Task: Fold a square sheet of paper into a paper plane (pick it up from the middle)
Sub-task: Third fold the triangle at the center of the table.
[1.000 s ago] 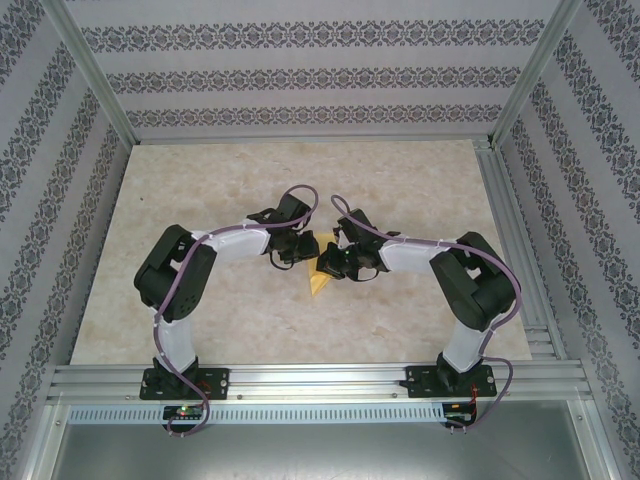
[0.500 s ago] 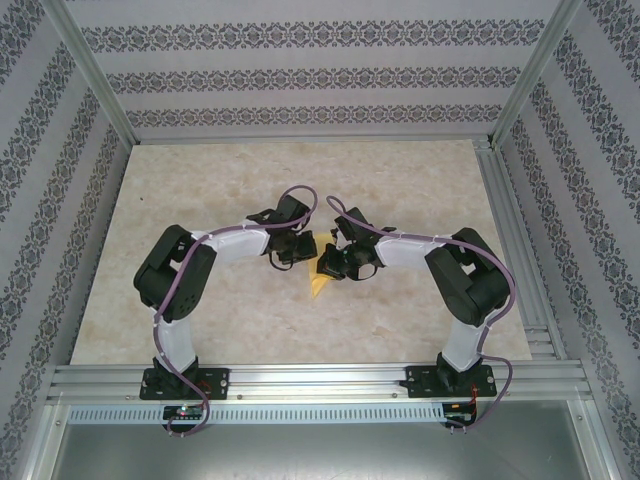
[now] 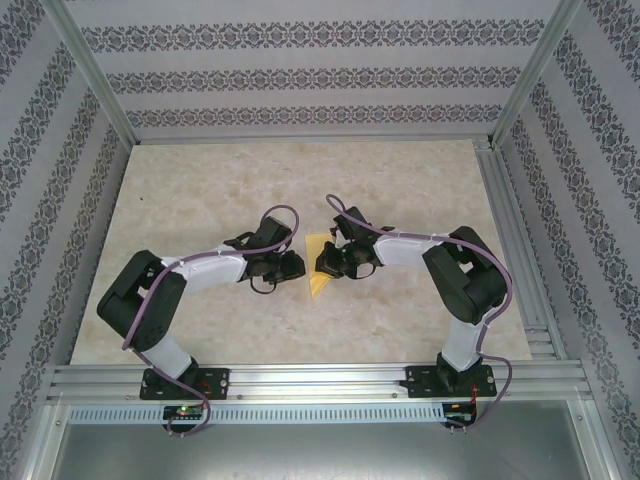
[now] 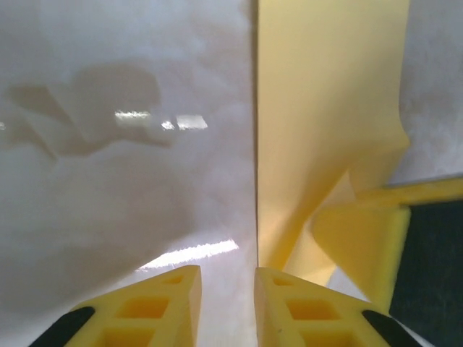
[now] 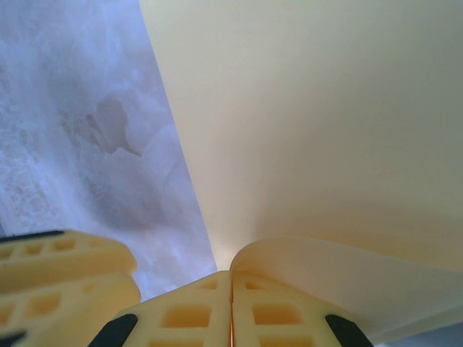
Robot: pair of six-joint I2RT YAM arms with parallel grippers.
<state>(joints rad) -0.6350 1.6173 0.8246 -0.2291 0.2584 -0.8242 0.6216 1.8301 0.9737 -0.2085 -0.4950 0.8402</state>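
From above, the sheet of paper point(image 3: 318, 284), thin, yellow and folded to a point, lies on the glossy marbled counter point(image 3: 200, 200) between the left end effector point(image 3: 292, 266) and the right end effector point(image 3: 325, 262), which partly covers it.

At the left wrist, ribbed foam fingers point(image 4: 173, 303) stand slightly apart and empty beside the paper's straight edge.

At the right wrist, the fingers point(image 5: 188, 314) pinch a curled fold.

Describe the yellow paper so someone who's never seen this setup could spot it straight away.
On the pale marbled table, look at the middle. The square sheet of paper sits there between the left gripper and the right gripper, which pinches it. It is thin and bright yellow, unlike the dark grippers and pale tabletop.
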